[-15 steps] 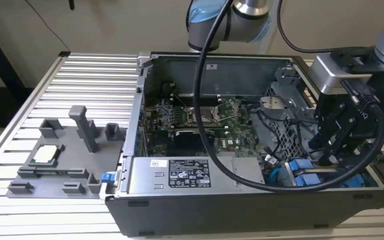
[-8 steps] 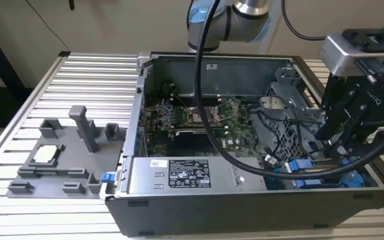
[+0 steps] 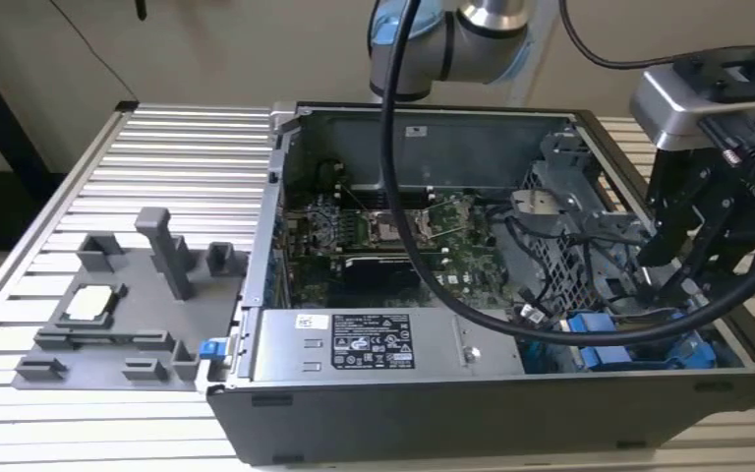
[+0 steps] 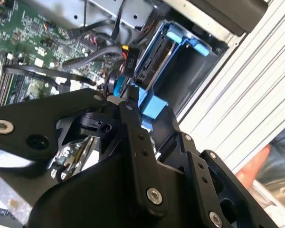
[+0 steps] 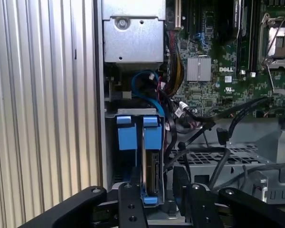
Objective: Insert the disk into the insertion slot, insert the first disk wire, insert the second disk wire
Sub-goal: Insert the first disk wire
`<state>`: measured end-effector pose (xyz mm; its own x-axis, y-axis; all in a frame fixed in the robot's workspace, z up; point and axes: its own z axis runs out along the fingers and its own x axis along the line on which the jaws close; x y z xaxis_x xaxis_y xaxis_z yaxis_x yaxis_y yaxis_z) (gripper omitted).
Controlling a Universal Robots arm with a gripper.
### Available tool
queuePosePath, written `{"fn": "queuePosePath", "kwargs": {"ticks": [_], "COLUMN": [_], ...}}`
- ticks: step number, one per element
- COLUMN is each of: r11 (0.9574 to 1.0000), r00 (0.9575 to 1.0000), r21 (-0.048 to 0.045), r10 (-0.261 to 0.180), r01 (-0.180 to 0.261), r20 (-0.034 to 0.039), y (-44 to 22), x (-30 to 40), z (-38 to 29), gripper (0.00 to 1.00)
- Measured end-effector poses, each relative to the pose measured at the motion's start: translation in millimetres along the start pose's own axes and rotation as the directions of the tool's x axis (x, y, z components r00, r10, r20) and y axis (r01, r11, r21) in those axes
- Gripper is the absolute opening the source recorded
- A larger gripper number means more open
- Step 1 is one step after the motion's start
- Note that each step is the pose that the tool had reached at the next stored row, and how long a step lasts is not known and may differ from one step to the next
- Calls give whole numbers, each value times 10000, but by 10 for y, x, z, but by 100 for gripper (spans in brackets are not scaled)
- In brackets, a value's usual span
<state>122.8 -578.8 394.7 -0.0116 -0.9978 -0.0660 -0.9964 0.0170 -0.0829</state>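
Seemingly the disk [image 5: 151, 173] stands on edge deep in the insertion slot [image 5: 133, 113], so step one looks nearly done. The gripper [image 5: 154, 192] straddles its blue carrier end; clamped or not, I cannot tell. Neither disk wire looks plugged yet.

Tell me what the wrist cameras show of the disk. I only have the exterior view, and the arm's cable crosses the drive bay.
Observer: In the first wrist view the disk stands on edge in its blue carrier, inside the insertion slot, beside a second blue fitting.
Operator: Report on the wires.
Observer: A blue cable loops just past the disk's end, toward the power-supply box. I cannot tell whether it is plugged in.
Operator: Place the gripper for me.
Observer: In the second wrist view the gripper is close by the disk's end, next to a connector with red and yellow wires.
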Motion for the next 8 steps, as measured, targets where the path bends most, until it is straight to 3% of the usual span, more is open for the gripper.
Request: {"fn": "queuePosePath", "kwargs": {"ticks": [1,2,3,4,7,8], "r11": [9999,9999,9998,9998,9996,9994], "r00": [10000,9997,9992,9988,9979,9977], "r21": [122,170,173,171,183,245], "r10": [-10,-27,-60,-106,-245,-268], "r01": [9,23,54,98,234,253], "r20": [93,242,395,480,602,616], "y": [1,0,0,0,0,0], "x": [0,0,0,-1,-5,-5], "z": [0,0,1,-7,-17,-12], "gripper": [41,41,41,41,41,41]}}
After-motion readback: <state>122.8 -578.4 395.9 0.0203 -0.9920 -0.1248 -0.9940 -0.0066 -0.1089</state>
